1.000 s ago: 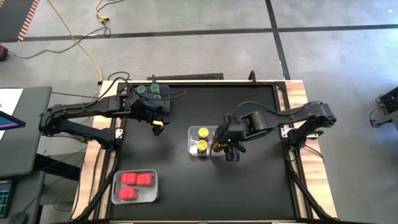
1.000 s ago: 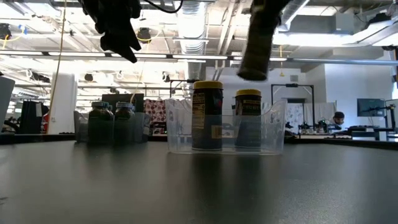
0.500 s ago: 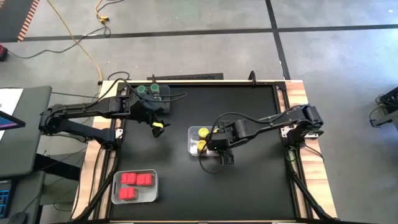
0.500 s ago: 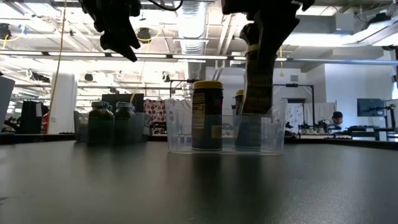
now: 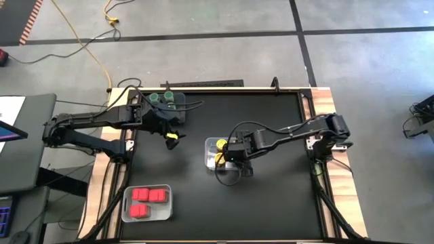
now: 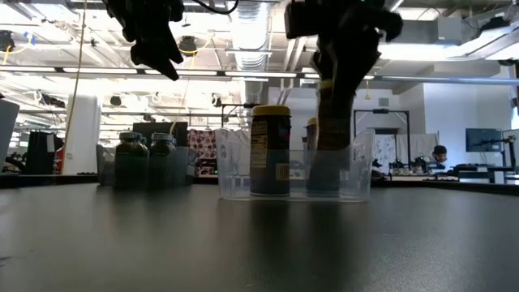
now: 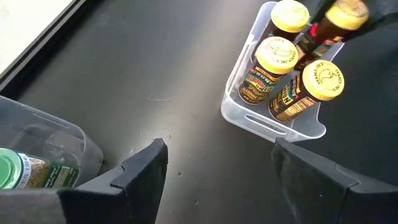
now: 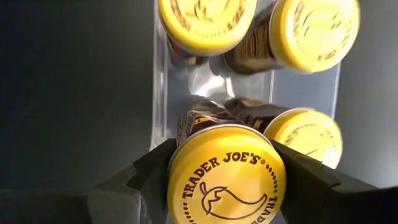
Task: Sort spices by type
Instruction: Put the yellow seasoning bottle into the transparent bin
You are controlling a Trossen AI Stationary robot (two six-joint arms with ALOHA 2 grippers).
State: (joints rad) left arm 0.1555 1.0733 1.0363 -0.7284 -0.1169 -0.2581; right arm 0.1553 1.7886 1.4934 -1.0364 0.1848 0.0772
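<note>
My right gripper [image 5: 234, 161] is shut on a round yellow-lidded spice jar [image 8: 227, 180] over a clear bin [image 5: 210, 154] at the table's middle. Three more yellow-lidded jars [image 7: 277, 55] stand in that bin. In the low view the held jar [image 6: 331, 122] reaches down past the bin's rim [image 6: 243, 134]. My left gripper [image 7: 217, 168] hangs open and holds nothing, above the table's far left beside a clear bin with green-lidded jars [image 5: 166, 99]. Red blocks [image 5: 146, 196] sit in a bin at the near left. My right gripper pinches the jar at its top, one finger [image 8: 149, 168] on each side of the yellow lid's rim [image 8: 180, 163]. The fingers come from above, pointing steeply down. The jar hangs nearly upright below them, its lower part inside the bin; whether its base touches the bin's floor is hidden.
The black table top [image 5: 271, 203] lies bare to the right and near side of the middle bin. A wooden frame [image 5: 324, 102] edges the table. Cables [image 5: 102, 41] lie on the floor beyond the far edge.
My right gripper has gone down and a little toward the table's left with the yellow-lidded jar. The jar hung clear above the middle bin; now its lower part is sunk below the bin's rim, beside the other jars.
</note>
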